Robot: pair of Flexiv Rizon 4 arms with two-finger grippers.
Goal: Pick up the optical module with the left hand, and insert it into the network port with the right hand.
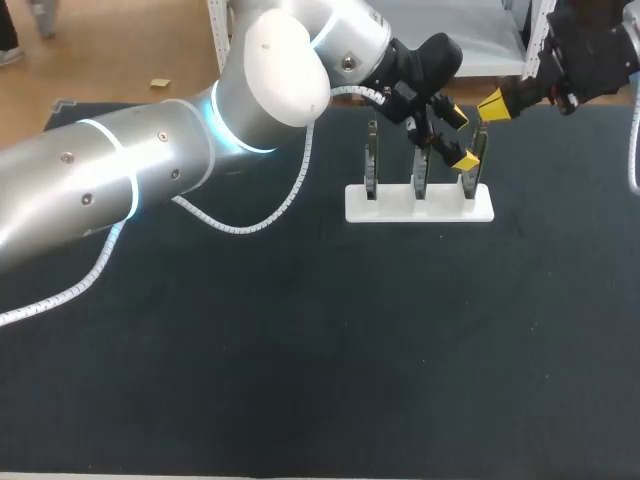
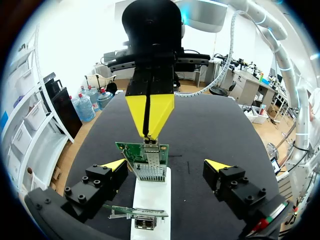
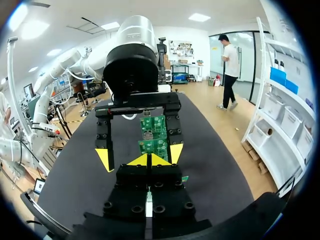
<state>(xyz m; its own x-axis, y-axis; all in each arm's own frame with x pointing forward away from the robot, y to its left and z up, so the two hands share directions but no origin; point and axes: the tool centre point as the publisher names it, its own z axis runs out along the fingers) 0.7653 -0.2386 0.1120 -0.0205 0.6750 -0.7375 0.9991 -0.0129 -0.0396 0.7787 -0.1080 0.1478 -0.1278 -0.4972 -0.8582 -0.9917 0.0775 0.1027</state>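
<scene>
Tabletop [image 1: 250, 380], black, carries a white rack [image 1: 420, 203] with three boards standing upright. My left hand [image 1: 460, 138] is spread wide, a finger either side of the end board [image 2: 145, 155], touching nothing. My right hand [image 2: 149, 131] has its tips pressed together just above that board's top edge. A small grey piece [image 2: 149, 142] sits at their point (possibly the module, too small to tell).

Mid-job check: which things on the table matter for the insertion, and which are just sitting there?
In the job: right gripper, shut and seemingly empty; network port board at its tips; left gripper, open.
Just there: middle board; end board; white rack holding all three.
</scene>
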